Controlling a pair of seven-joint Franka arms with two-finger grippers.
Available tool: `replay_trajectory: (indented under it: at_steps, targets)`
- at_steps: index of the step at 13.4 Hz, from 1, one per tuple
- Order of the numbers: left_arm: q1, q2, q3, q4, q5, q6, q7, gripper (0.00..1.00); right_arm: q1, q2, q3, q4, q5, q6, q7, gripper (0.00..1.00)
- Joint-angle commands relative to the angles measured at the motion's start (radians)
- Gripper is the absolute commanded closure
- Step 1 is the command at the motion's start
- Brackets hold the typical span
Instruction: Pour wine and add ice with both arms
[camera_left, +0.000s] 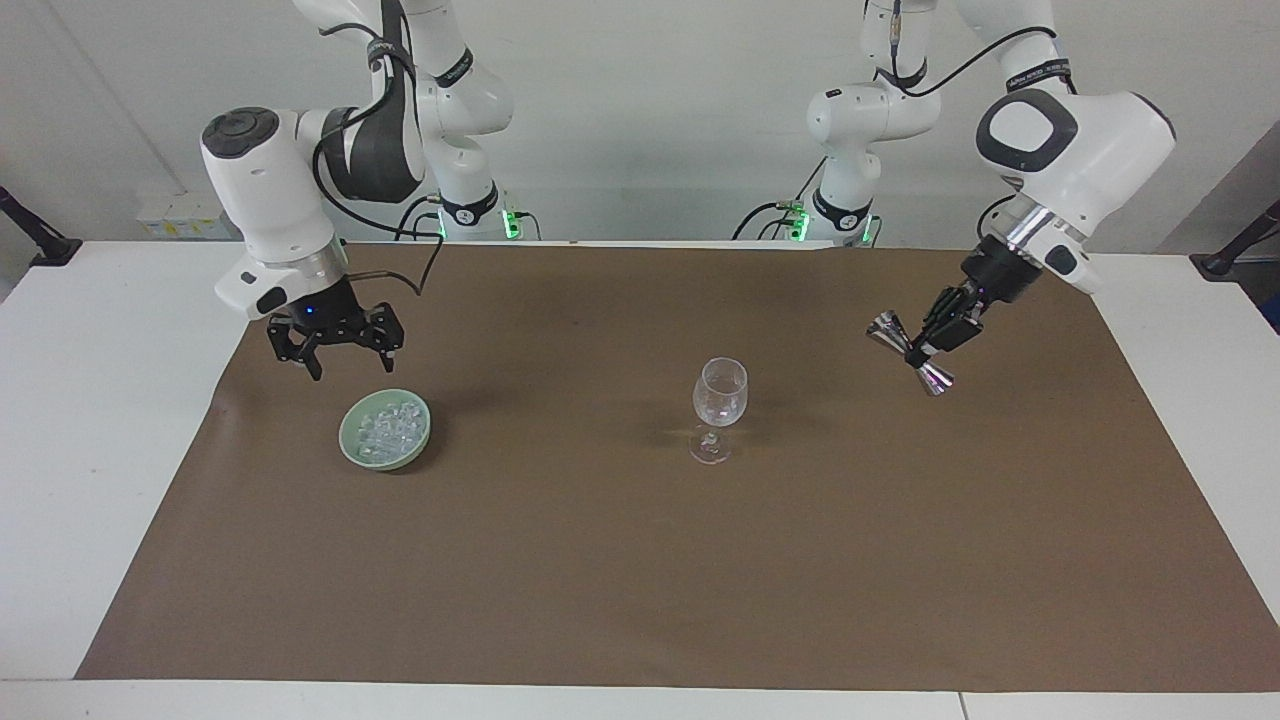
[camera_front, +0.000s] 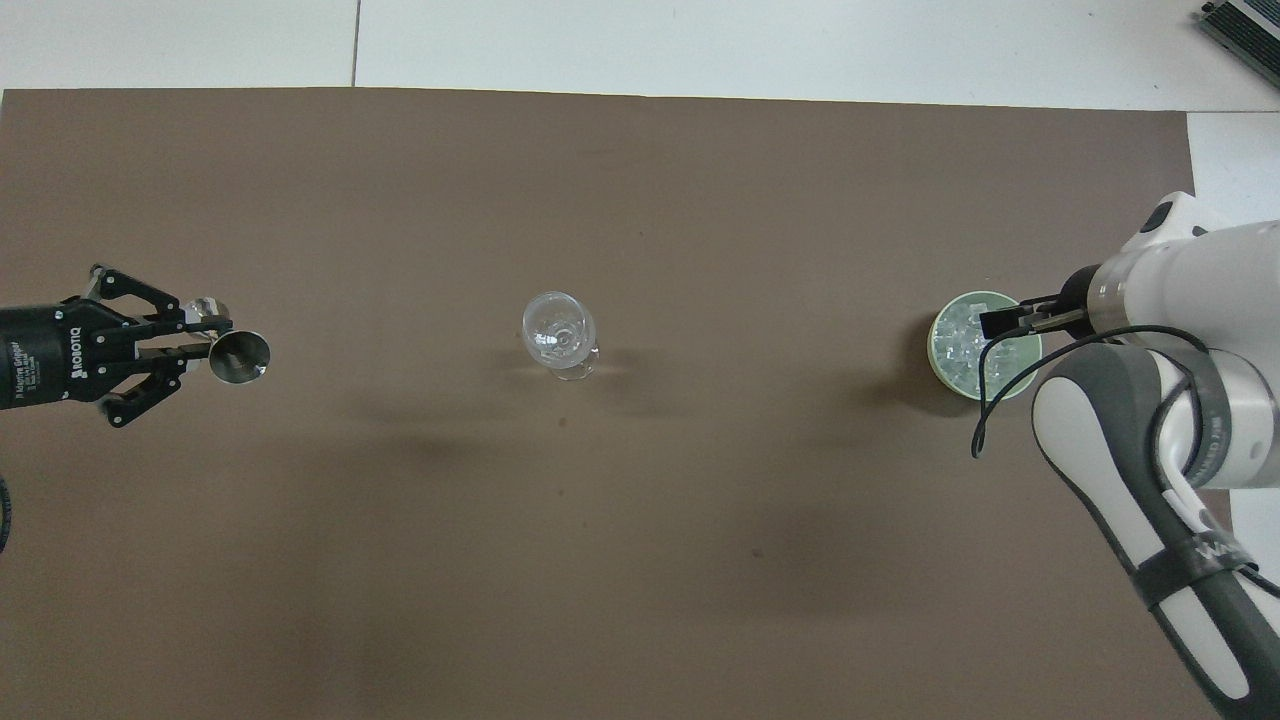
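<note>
My left gripper (camera_left: 921, 349) is clamped on a steel measuring cup (camera_left: 909, 353), tilted in the air toward the left arm's end of the mat (camera_left: 640, 560) from the wine glass (camera_left: 719, 405). My right gripper (camera_left: 352, 362), fingers spread apart, hangs just above the green bowl (camera_left: 385, 430) of ice (camera_left: 388, 424), toward the right arm's end from the glass.

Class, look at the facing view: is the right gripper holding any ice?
No: the right gripper hangs open and empty above the bowl of ice.
</note>
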Motion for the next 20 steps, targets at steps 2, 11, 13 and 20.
replay_trajectory:
  at_steps: [2,11,13,20]
  targets:
    - [0.071,0.004,-0.008,-0.031,-0.1,-0.098,0.0,1.0,-0.004,0.051,0.002,-0.069,-0.018,0.142,-0.041,0.03]
    - [0.276,0.248,-0.008,-0.001,-0.198,-0.349,0.003,1.0,0.005,0.055,0.002,-0.132,-0.022,0.187,-0.074,0.08]
    - [0.304,0.334,-0.008,0.042,-0.206,-0.405,0.003,1.0,0.003,0.051,0.002,-0.136,-0.022,0.153,-0.08,0.09]
    - [0.307,0.52,-0.008,0.111,-0.279,-0.449,-0.005,1.0,-0.006,0.042,0.002,-0.13,-0.022,0.119,-0.085,0.3]
